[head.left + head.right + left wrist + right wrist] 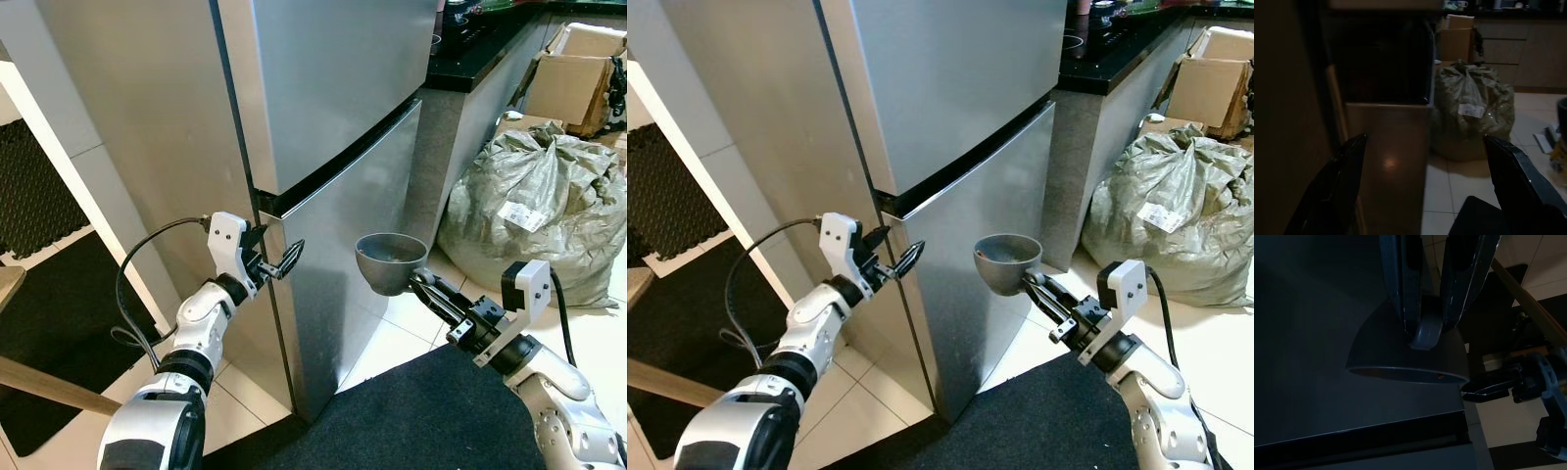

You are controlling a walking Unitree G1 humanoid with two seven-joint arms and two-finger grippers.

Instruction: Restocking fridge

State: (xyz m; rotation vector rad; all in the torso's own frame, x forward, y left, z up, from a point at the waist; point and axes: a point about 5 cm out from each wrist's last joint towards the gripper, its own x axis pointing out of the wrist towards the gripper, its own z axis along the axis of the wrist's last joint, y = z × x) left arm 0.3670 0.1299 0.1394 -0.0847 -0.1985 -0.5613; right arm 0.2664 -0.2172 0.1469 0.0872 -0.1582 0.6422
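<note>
Left gripper [284, 262], fingers spread apart and empty, poised at the left front corner of the fridge [323, 117], just beside the dark seam between upper and lower doors. Nearer of the two to that seam. Right gripper [423, 284], clamped on the handle of a grey bowl [390, 259], held upright out in front of the lower door [353, 264]. Both doors shut; seam running across, rising toward the counter [480, 49]. Probably door first, then bowl in.

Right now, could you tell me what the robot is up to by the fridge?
The right gripper holds a grey bowl by its handle, upright in front of the closed lower fridge door. The left gripper is open at that door's left edge, just below the gap under the upper door. Both doors are shut.
</note>
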